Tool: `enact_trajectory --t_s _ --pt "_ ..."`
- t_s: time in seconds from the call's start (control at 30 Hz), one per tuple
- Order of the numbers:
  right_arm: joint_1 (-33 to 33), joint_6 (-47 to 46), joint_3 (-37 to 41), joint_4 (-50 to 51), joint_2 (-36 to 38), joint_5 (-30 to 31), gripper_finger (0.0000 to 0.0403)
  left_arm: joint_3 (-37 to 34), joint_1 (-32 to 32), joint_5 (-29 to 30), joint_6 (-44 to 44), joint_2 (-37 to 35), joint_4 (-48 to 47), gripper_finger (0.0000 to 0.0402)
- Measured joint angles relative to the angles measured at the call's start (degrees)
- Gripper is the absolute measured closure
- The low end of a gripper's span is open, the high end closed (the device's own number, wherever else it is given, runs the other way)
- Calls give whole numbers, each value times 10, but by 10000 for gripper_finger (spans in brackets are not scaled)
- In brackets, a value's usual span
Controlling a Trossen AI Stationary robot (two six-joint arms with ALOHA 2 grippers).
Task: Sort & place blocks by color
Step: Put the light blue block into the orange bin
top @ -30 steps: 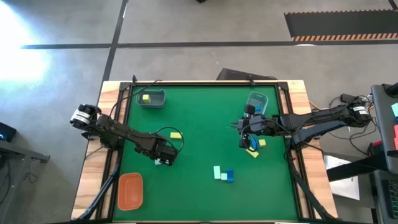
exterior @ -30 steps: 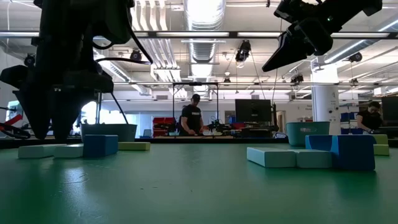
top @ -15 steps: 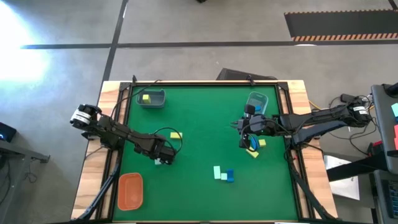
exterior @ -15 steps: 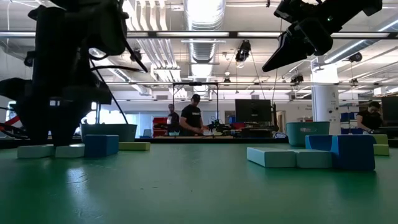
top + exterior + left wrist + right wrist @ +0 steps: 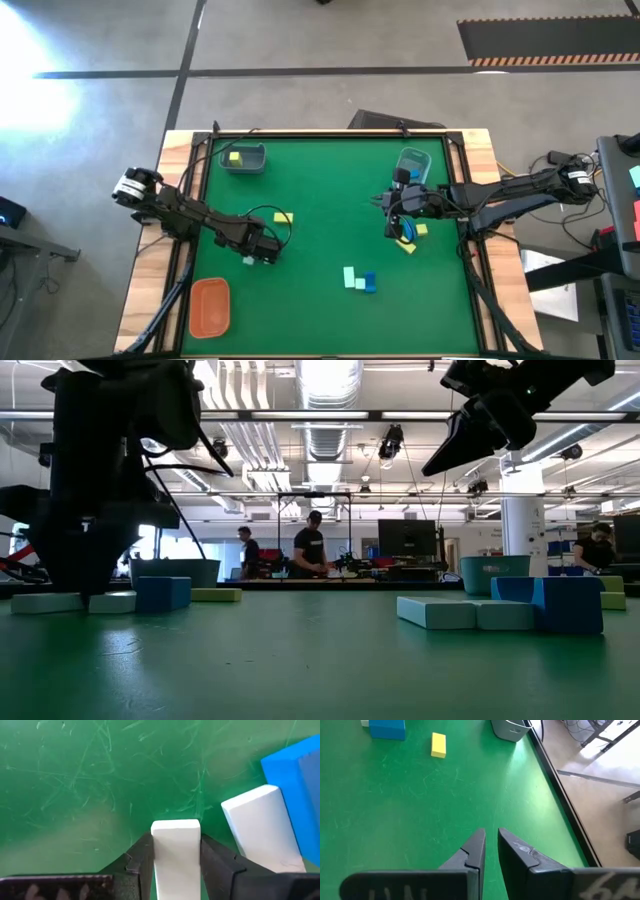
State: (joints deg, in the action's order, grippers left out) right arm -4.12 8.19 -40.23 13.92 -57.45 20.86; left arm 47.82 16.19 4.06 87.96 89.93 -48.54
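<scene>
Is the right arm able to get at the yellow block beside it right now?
Probably yes: the right end effector hangs above the mat, apparently empty, with the yellow block close by; a blue block crowds one side.

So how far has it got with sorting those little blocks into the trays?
Barely started. One yellow block already lies in the grey-blue tray. The left end effector is closed on a pale mint block at table level. Loose blocks remain: a mint and blue pair, yellows near the right end effector, and a yellow one mid-table. The orange tray looks empty.
</scene>
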Motion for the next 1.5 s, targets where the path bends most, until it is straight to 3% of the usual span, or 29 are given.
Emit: enact_trajectory --t_s 0.27,0.47,0.6,0.83,1.03,1.33,1.5 --pt "0 0 0 9 0 0 365 25 -1 5 0 -12 -13 292" --pt "0 5 0 9 0 0 365 95 4 -6 -8 -51 -121 292" --pt "0 7 0 9 0 0 365 154 21 -8 -8 -84 -185 292" --pt "0 10 0 9 0 0 365 210 84 -7 40 -108 -194 292" --pt "0 10 0 13 0 -1 365 208 166 -39 144 -108 -195 292" --pt "0 9 1 18 0 -1 365 199 334 -87 436 -99 -194 288" --pt "0 9 1 18 0 -1 365 192 367 -124 463 -68 -187 287"
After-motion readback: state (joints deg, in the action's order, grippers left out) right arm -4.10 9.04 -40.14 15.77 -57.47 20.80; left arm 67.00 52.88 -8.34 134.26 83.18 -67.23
